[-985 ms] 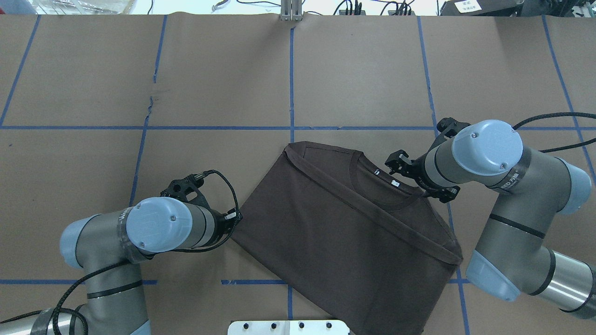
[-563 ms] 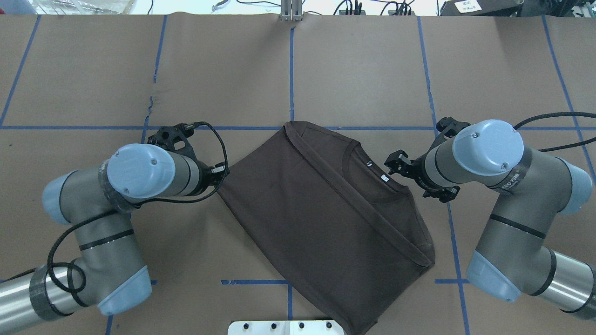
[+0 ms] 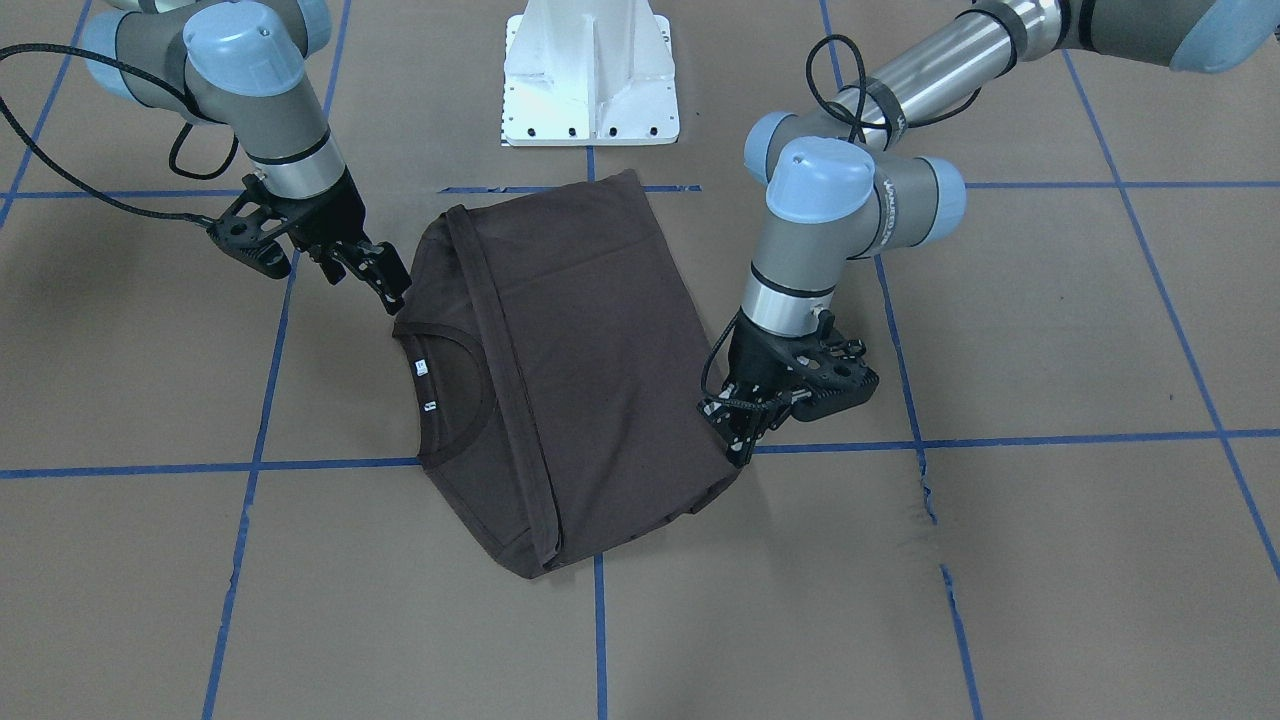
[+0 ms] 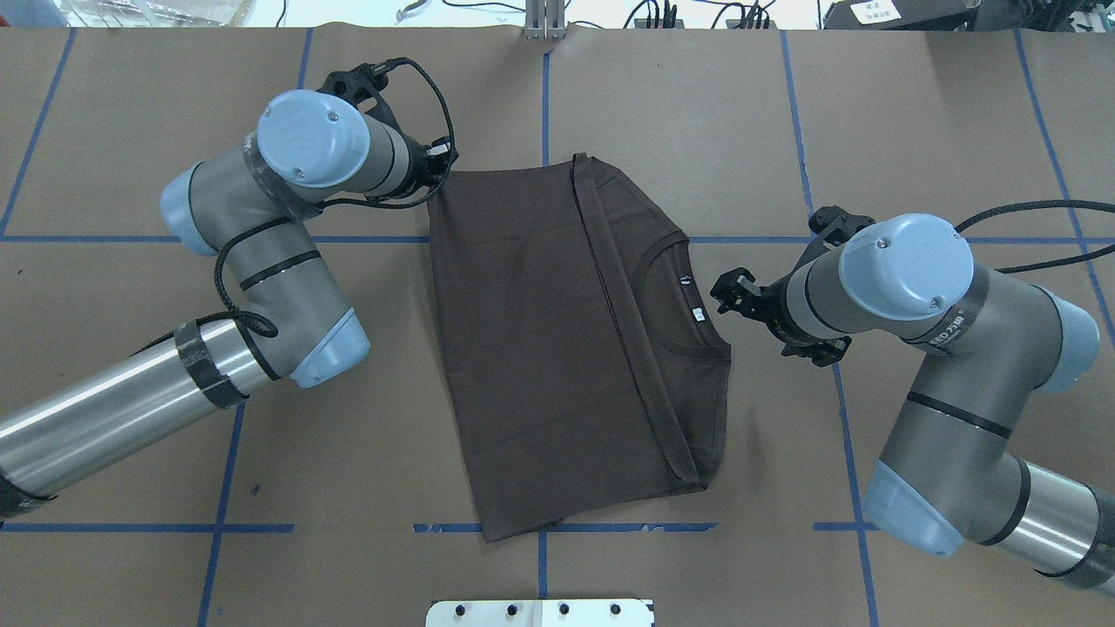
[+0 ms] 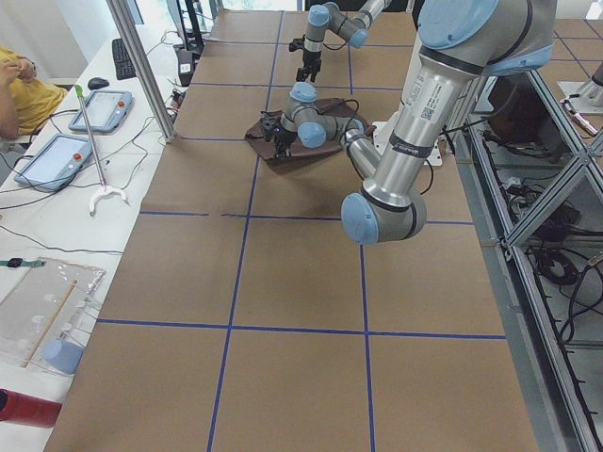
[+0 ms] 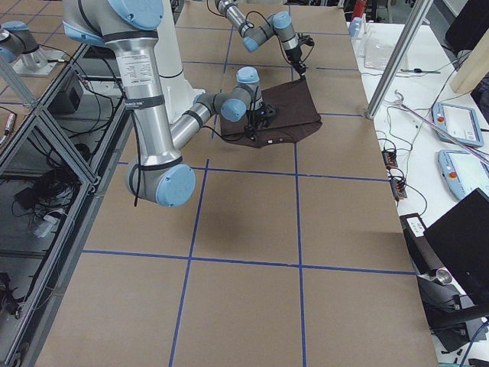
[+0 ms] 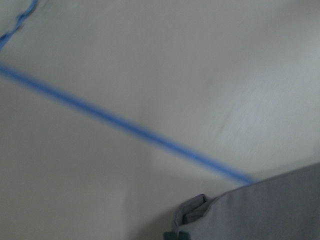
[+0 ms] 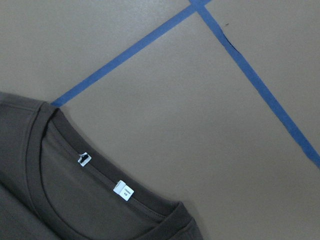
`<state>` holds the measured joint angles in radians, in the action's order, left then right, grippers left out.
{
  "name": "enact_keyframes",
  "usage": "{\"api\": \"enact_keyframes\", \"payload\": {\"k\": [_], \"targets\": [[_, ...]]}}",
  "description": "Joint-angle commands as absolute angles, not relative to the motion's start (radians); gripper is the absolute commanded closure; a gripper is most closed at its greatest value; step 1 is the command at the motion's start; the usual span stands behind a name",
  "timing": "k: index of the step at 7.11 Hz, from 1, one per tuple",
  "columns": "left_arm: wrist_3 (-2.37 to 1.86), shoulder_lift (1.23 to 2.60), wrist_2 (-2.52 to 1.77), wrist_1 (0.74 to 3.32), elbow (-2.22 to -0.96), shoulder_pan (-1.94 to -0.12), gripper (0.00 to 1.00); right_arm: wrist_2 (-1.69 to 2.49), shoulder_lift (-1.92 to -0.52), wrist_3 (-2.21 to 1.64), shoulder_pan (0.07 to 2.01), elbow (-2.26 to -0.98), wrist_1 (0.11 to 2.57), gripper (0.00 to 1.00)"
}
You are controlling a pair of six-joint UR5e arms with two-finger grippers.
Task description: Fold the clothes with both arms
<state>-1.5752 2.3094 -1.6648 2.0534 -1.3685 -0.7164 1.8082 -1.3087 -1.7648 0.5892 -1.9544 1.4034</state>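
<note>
The dark brown T-shirt lies folded lengthwise on the brown paper, collar side toward my right arm. My left gripper is shut on the shirt's far left corner; in the front-facing view the left gripper pinches that same corner of the shirt. The left wrist view is blurred and shows a bit of cloth. My right gripper hovers open just beside the collar, not touching it; the right gripper is near the shoulder. The collar with its white label shows in the lower left of the right wrist view.
The white bolted pedestal stands at the table's near edge, close to the shirt's hem. Blue tape lines cross the paper, which has a small tear. A side desk holds tablets, next to a person's yellow sleeve.
My left arm swung toward the far side, dragging the shirt's corner with it. The shirt turned and slid away from the pedestal. The right gripper barely moved.
</note>
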Motion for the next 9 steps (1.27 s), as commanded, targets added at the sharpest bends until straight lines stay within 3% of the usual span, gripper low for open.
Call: {"api": "enact_keyframes", "payload": {"k": [1, 3, 5, 6, 7, 9], "targets": [[-1.566, 2.507, -1.663, 2.203, -1.036, -0.761, 1.00, 1.807, -1.292, -1.767, 0.589, -1.956, 1.402, 0.00], [-1.507, 2.534, -1.664, 2.304, -0.912, -0.791, 0.98, 1.804, -1.250, -1.778, 0.588, -1.953, 1.402, 0.00], [-1.502, 2.557, -1.667, 2.307, -0.894, -0.801, 0.56, 1.793, -1.212, -1.769, 0.581, -1.947, 1.410, 0.00], [-1.477, 2.527, -1.675, 2.342, -0.916, -0.810, 0.49, 1.795, -1.166, -1.767, 0.559, -1.924, 1.419, 0.00], [-1.448, 2.472, -1.712, 2.359, -1.008, -0.833, 0.46, 1.796, -1.128, -1.753, 0.528, -1.904, 1.419, 0.00], [-1.447, 2.233, -1.903, 2.355, -1.328, -0.909, 0.46, 1.793, -1.039, -1.589, 0.462, -1.827, 1.477, 0.00]]}}
